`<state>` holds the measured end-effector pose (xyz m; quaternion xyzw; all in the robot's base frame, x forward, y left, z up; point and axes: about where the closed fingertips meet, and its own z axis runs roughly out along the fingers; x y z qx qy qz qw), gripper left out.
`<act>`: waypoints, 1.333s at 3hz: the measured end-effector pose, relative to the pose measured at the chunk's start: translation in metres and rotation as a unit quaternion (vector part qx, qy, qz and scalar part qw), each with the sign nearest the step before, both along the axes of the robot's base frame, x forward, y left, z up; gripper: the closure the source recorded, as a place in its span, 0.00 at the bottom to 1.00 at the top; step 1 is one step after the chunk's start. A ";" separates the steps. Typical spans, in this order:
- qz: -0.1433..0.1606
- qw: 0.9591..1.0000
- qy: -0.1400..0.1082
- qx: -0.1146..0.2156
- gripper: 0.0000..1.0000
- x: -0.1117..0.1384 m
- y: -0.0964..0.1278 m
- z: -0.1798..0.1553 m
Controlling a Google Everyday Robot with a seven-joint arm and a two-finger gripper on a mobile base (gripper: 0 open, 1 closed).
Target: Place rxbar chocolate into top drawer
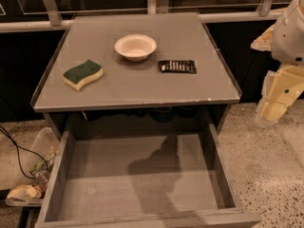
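Your worktop [142, 87], upper centre of frame, carries:
- sponge [83, 74] at left
- bowl [135, 46] towards the back
- rxbar chocolate [177, 66] just right of the bowl, nearer the front

Below it, in the lower frame, the top drawer [142, 184] stands open. Your claw [274, 106] is at the right edge, beside the worktop.

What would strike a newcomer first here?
The wide shallow grey top drawer stands pulled open across the lower frame. On the grey table top above, the flat black rxbar chocolate lies right of a white bowl and a green-and-yellow sponge. The cream gripper hangs at the right edge.
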<state>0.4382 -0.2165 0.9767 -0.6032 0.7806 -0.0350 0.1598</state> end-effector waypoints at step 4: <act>0.058 0.988 -0.069 0.129 0.00 0.089 0.038 0.015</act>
